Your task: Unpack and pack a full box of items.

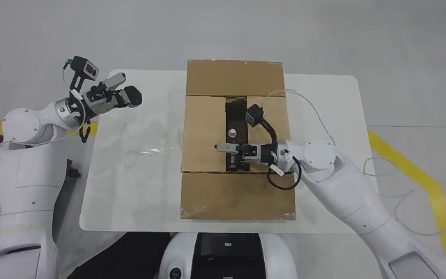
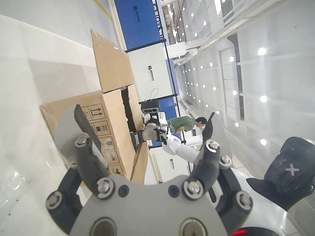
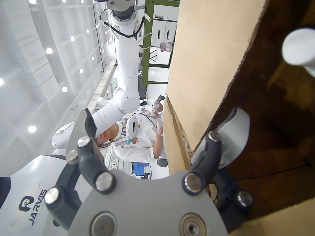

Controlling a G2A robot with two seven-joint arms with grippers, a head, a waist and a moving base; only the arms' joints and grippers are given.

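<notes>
White table (image 1: 125, 181) carries the cardboard box (image 1: 233, 77) at centre, a white-capped item (image 1: 232, 132) standing inside. Right gripper (image 3: 162, 115) sits at the opening, jaws spread astride a flap (image 3: 209, 50) edge, gripping nothing; left gripper (image 1: 134, 95) hovers at ten o'clock, jaws wide, empty.

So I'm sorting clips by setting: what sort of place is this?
Probably a large indoor robotics lab or industrial test hall: rows of ceiling lights high overhead, blue partition panels, and a yellow floor line beside the white table carrying the cardboard box.
</notes>
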